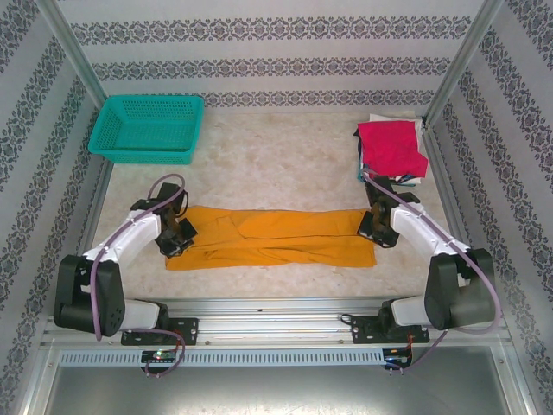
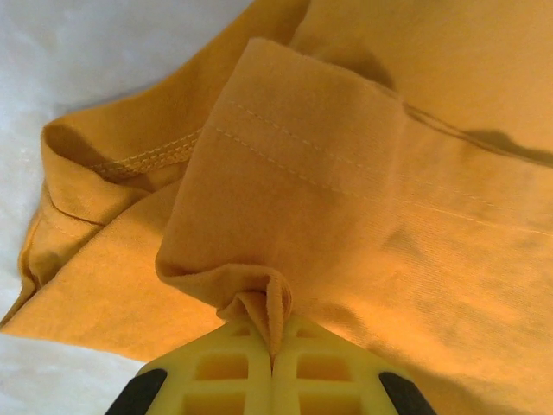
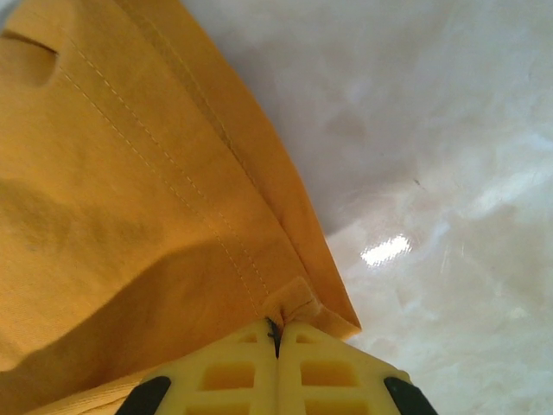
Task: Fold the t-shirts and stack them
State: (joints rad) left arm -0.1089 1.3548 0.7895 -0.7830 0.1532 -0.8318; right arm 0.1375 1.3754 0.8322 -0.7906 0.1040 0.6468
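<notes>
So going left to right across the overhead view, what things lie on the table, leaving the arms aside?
basket → orange shirt → red shirt, which lies on top of a small pile at the far right.

Nothing legible shows on the mustard-orange t-shirt (image 1: 272, 238) or elsewhere.

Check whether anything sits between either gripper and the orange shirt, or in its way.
Nothing visible. The left gripper and right gripper are each shut on an end of the orange shirt. The basket and the red shirt lie at the far corners, apart from it.
</notes>
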